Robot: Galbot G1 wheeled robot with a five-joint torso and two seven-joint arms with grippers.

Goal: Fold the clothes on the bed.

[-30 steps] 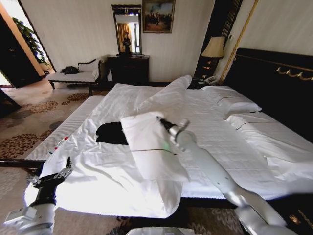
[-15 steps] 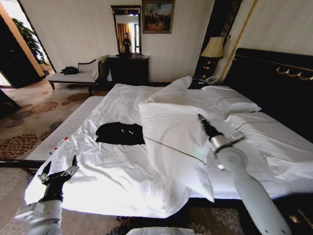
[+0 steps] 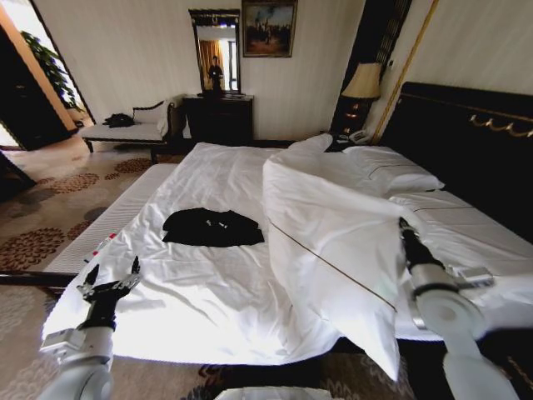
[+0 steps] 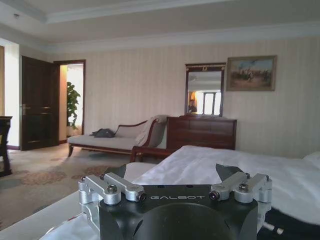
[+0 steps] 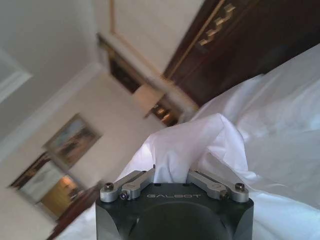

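Left gripper (image 3: pixel 111 287) hovers at seven o'clock off the bed (image 3: pixel 208 292), jaws wide. Black T-shirt (image 3: pixel 212 227) lies flat mid-bed (at centre). Right gripper (image 3: pixel 405 229), at four o'clock, pinches a lifted white duvet corner (image 3: pixel 333 250).

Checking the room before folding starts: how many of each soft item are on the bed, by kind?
Black T-shirt: 1
White duvet, a corner pinched in the right gripper: 1
White pillows at the headboard, first, second: 2
Total: 4
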